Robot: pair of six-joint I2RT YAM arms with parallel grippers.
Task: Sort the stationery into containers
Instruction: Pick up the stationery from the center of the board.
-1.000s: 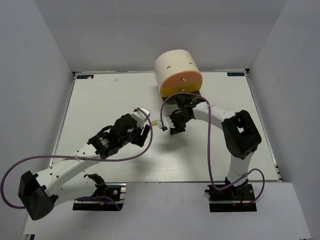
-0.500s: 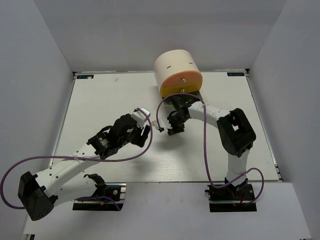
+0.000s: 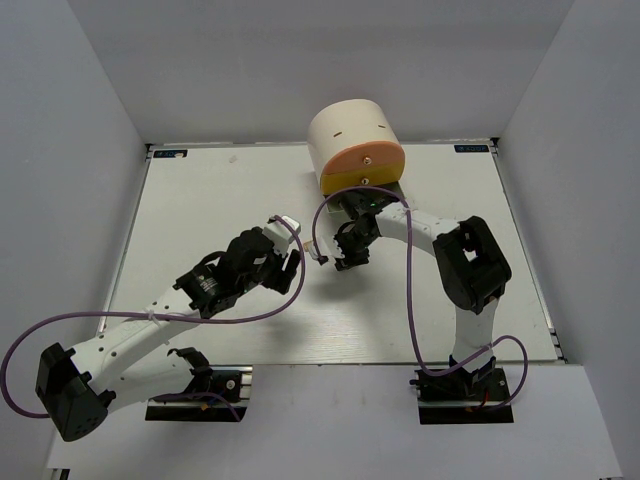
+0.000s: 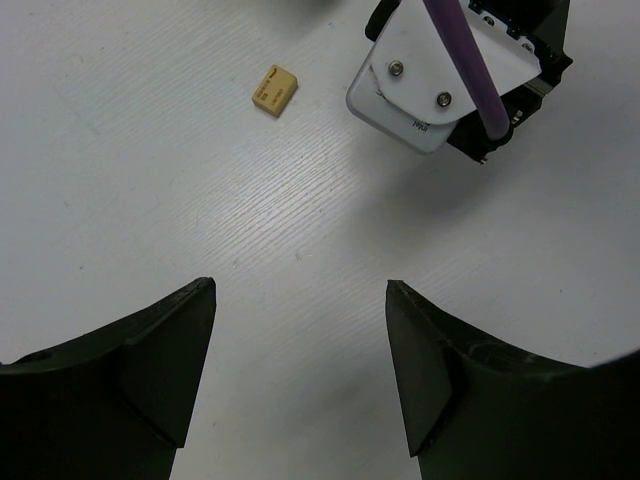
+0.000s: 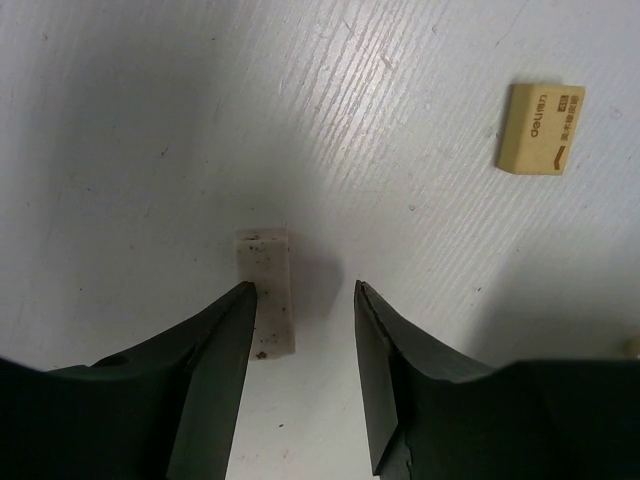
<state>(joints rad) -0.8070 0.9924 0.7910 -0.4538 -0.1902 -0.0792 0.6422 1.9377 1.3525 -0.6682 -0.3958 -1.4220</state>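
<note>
The cream organiser [image 3: 348, 130] stands at the back, with the salmon top drawer [image 3: 363, 160] and the yellow middle drawer [image 3: 362, 181] shut. The bottom drawer is mostly hidden behind my right arm. My right gripper [image 5: 302, 290] [image 3: 345, 258] is open, low over the table. A dirty grey-white eraser [image 5: 270, 285] lies flat just inside its left finger. A tan eraser [image 5: 541, 129] [image 4: 275, 89] lies a little way off. My left gripper [image 4: 300, 290] [image 3: 290, 262] is open and empty over bare table. No highlighters or pens are in view.
The right arm's wrist housing [image 4: 455, 75] and its purple cable lie close ahead of my left gripper. White walls surround the table [image 3: 200, 210].
My right gripper has shifted slightly left and down towards the grey-white eraser. The left arm has not moved.
</note>
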